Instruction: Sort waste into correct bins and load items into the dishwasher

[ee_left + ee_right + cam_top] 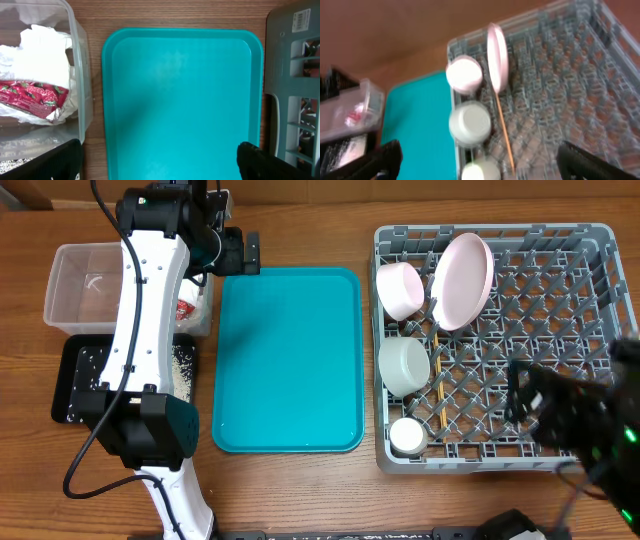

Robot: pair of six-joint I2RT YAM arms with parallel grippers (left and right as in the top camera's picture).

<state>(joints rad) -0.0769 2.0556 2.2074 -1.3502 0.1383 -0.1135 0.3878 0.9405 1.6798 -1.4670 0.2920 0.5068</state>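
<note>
Two views are impaired: the right wrist picture is blurred, and overhead the left arm (pixel 150 290) hides part of the clear tub (pixel 75 280) and black tray (pixel 68 385).

Wooden table (pixel 300 490).

The grey rack (pixel 500 230), right of the teal tray (pixel 290 360), holds the upright plate (pixel 463 278), white bowl (pixel 400 288), grey-green bowl (pixel 404 366), cup (pixel 407 437) and a chopstick (pixel 438 385).

The left gripper (pixel 160 162) and right gripper (pixel 480 160) are spread, empty.

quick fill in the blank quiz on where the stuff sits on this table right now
1. The red wrapper lies in the clear tub next to a crumpled white ____.
2. The loose rice sits in the shallow tray whose colour is ____.
3. The plate stands on edge in the grey dish ____.
Missing words: napkin; black; rack.
</note>
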